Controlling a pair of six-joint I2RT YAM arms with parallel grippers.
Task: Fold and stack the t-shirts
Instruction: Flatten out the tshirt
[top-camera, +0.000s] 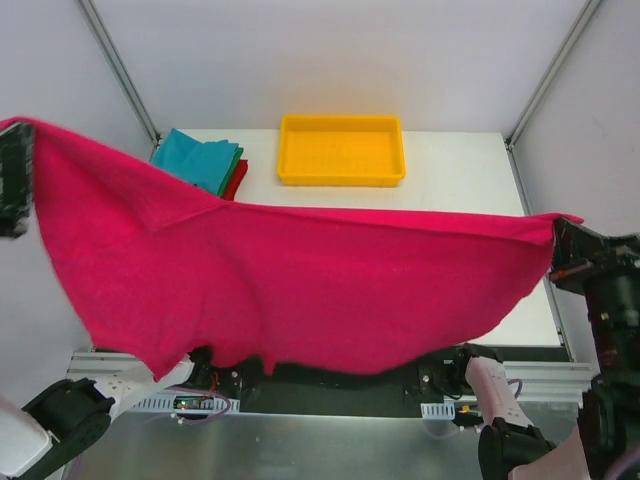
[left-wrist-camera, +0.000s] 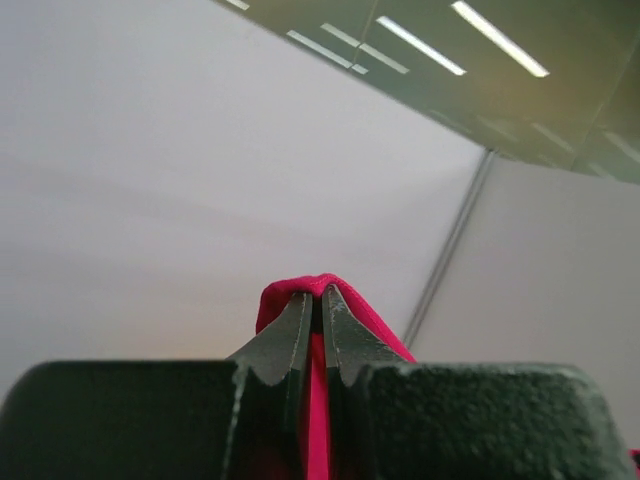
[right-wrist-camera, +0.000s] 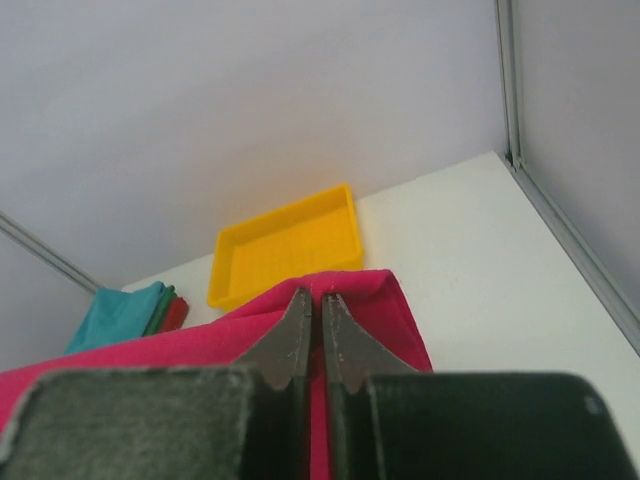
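Note:
A magenta-pink t-shirt (top-camera: 290, 280) hangs stretched wide above the table, held up at both ends. My left gripper (top-camera: 14, 175) is shut on its left corner, high at the far left; in the left wrist view the cloth (left-wrist-camera: 300, 292) wraps over my closed gripper (left-wrist-camera: 318, 298). My right gripper (top-camera: 560, 245) is shut on the right corner; the cloth also shows in the right wrist view (right-wrist-camera: 390, 310) around that gripper (right-wrist-camera: 316, 300). A folded stack with a teal t-shirt (top-camera: 198, 158) on top, green and red beneath, lies at the back left of the table.
A yellow plastic tray (top-camera: 341, 176) stands at the back middle of the white table (top-camera: 470, 170); it also shows in the right wrist view (right-wrist-camera: 285, 248), with the folded stack (right-wrist-camera: 125, 312) to its left. Frame posts rise at the back corners.

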